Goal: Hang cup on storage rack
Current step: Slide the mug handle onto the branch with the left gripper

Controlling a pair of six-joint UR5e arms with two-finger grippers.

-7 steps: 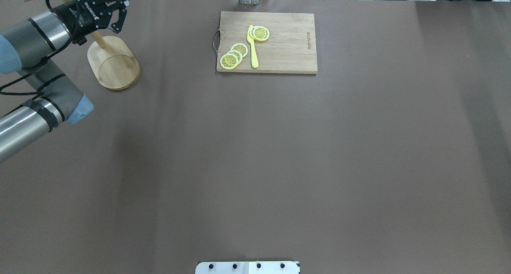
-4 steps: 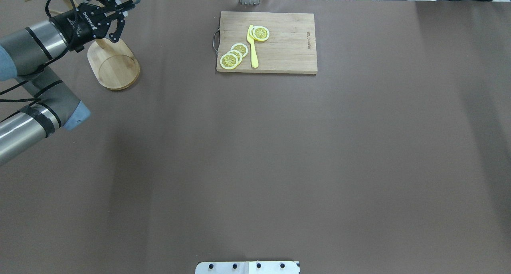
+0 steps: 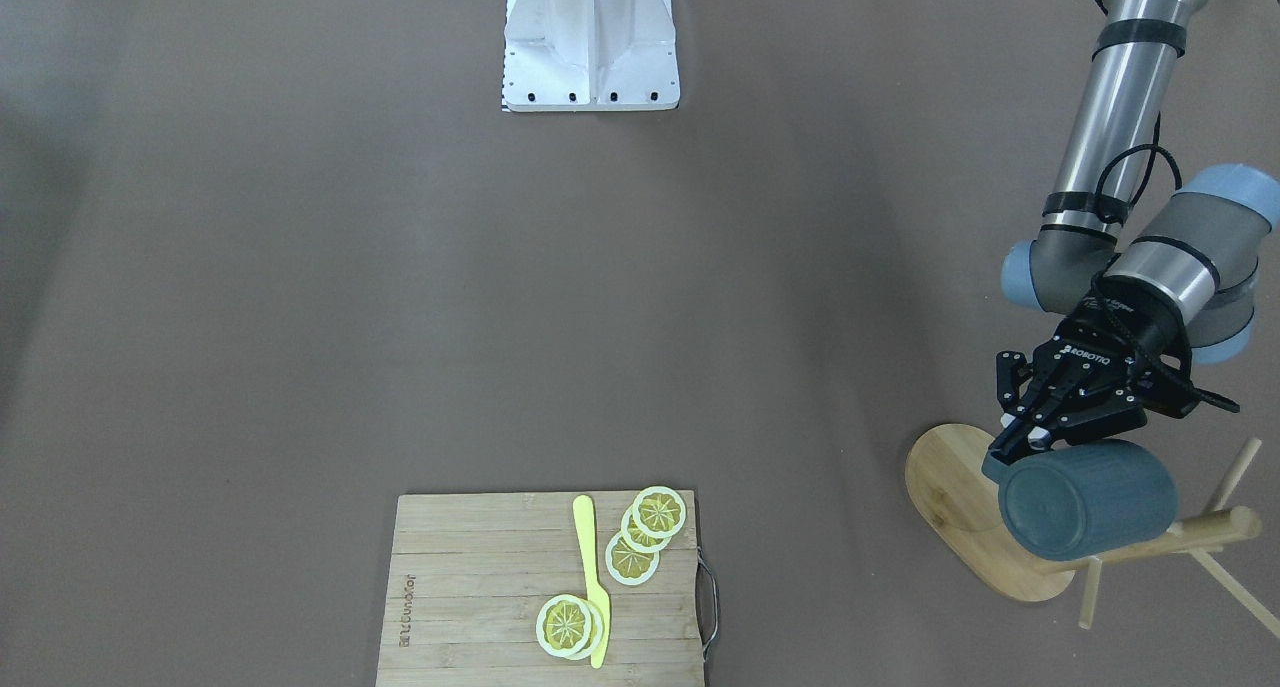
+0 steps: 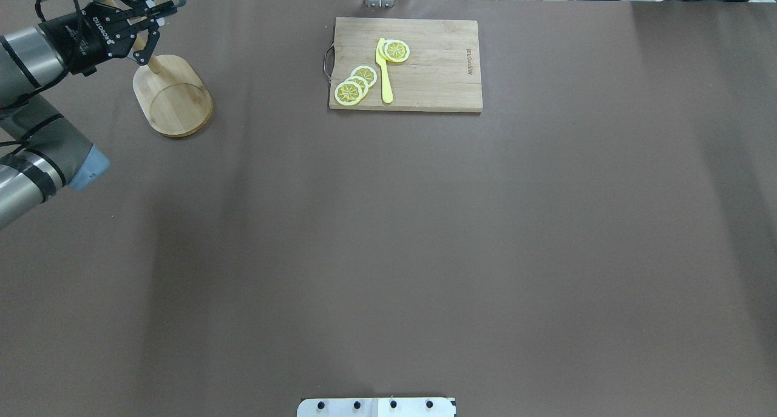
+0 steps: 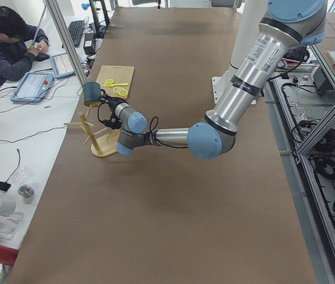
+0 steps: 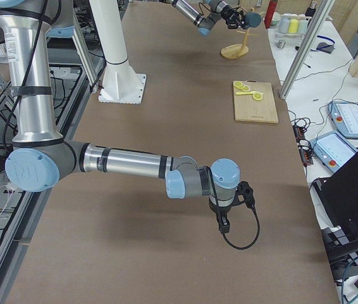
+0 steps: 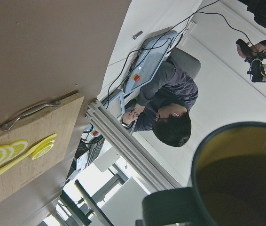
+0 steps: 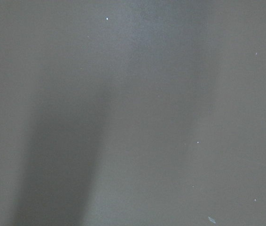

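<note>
the left gripper [image 3: 1020, 445] is clamped on the cup [image 3: 1100, 497] and holds it in the air, lying on its side, right by the upper end of the storage rack [image 3: 950, 477]. the bite looks to be at the handle end, but the black linkage hides the contact itself. from the left side camera the cup sits just above the top of the rack's post [image 3: 1215, 527]. the thin pegs [image 3: 1243, 464] fan out from the post close around the cup, and whether cup and wood touch cannot be told. in the left wrist view the cup's yellowish inside faces the camera and a pale wooden rod crosses the edge of its mouth. the left wrist hangs over the robot-side end of the rack's oval base. well apart from the rack, toward the robot's right along the same far edge of the table [image 3: 300, 267], lies a cutting board [image 3: 470, 567] with its wire handle [image 3: 712, 602] turned toward the rack. on the board are lemon slices [image 3: 658, 512] and a yellow knife [image 3: 592, 577]. a metal frame upright [image 5: 67, 41] rises at the table's edge by the board, and an operator [image 5: 7, 44] sits at a desk beyond that edge, on the far side of the rack from the robot. the right gripper [image 6: 222, 223] is far from the rack, toward the table's other end, pointing down over bare brown cloth. it shows only from the right side camera, so i cannot tell how its jaws stand.
</note>
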